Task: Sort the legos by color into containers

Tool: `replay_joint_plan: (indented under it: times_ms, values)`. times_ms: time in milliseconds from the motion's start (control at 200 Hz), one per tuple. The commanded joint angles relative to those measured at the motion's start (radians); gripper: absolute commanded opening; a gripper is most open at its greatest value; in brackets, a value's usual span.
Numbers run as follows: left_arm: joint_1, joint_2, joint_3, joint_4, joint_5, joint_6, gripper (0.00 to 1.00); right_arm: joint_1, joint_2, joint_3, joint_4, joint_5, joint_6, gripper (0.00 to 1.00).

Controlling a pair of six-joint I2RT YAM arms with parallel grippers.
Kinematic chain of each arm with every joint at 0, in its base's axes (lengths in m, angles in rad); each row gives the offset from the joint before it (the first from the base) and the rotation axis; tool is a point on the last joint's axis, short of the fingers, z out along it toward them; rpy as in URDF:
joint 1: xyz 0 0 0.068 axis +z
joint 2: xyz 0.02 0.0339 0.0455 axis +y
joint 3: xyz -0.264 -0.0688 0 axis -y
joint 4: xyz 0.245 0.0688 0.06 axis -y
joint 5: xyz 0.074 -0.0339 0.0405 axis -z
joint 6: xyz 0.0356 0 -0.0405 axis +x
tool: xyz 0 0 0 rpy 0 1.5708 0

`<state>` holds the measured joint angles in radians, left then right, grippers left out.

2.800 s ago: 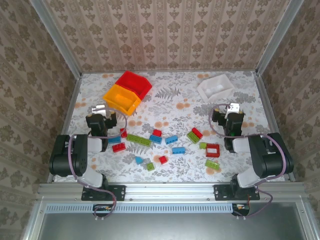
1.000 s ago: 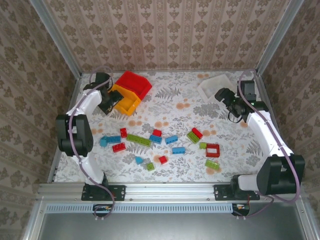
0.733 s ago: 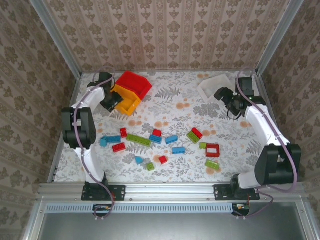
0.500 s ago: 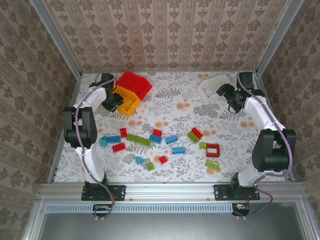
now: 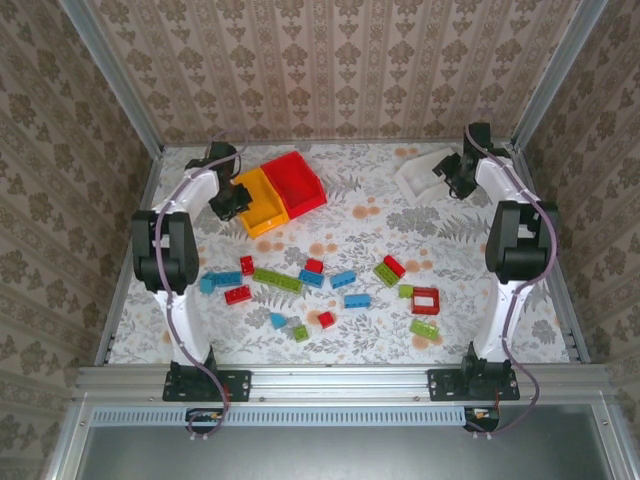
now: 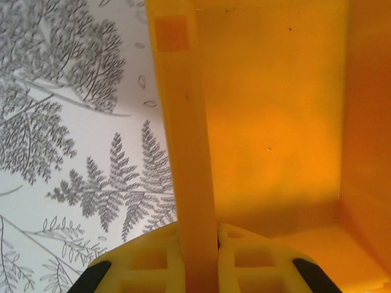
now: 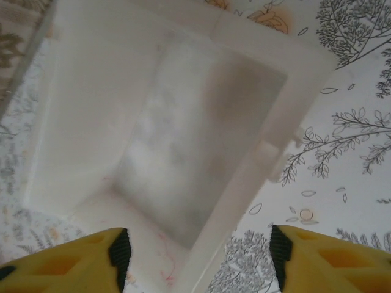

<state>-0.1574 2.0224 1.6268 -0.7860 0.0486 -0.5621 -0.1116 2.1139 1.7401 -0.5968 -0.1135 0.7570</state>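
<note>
Left gripper (image 6: 197,247) is clenched on the orange-yellow bin's (image 6: 183,134) side wall, far left. Right gripper (image 7: 197,256) is spread, straddling the white bin's (image 7: 244,183) wall far right, no pinch yet. Bins look light, stiff and slick, so pinch the rim wall. Legos (image 5: 277,279) lie loose mid-table (image 5: 350,225).

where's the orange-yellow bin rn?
Top view: the orange-yellow bin sits at the far left of the table, beside the red bin. The left gripper is shut on its left wall.
</note>
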Motion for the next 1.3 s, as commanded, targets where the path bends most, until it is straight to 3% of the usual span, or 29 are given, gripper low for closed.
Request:
replay_joint_plan:
  times_ms: [0,115,300,460,665,1155,1250,1295]
  values:
    - [-0.028,0.028,0.079,-0.046,0.018,0.141,0.0,0.0,0.071,0.079,-0.157,0.003,-0.017,0.57]
    - [-0.048,0.052,0.122,-0.069,0.019,0.198,0.0,0.002,0.072,0.053,-0.155,0.026,-0.039,0.47]
    - [-0.076,0.074,0.152,-0.067,0.037,0.264,0.0,0.053,0.047,0.075,-0.171,0.077,-0.224,0.14]
    - [-0.106,0.09,0.169,-0.076,0.019,0.329,0.0,0.137,0.02,0.074,-0.201,0.12,-0.424,0.07]
    - [-0.117,0.097,0.165,-0.091,-0.001,0.376,0.0,0.214,0.012,0.058,-0.195,0.058,-0.53,0.06]
    - [-0.138,0.085,0.132,-0.084,0.003,0.386,0.0,0.296,0.004,0.033,-0.192,-0.009,-0.547,0.06]
    - [-0.142,0.086,0.131,-0.088,-0.006,0.379,0.0,0.298,-0.003,0.023,-0.19,-0.007,-0.531,0.12]
    - [-0.142,0.083,0.131,-0.09,-0.011,0.372,0.09,0.298,-0.007,0.022,-0.192,0.0,-0.526,0.18]
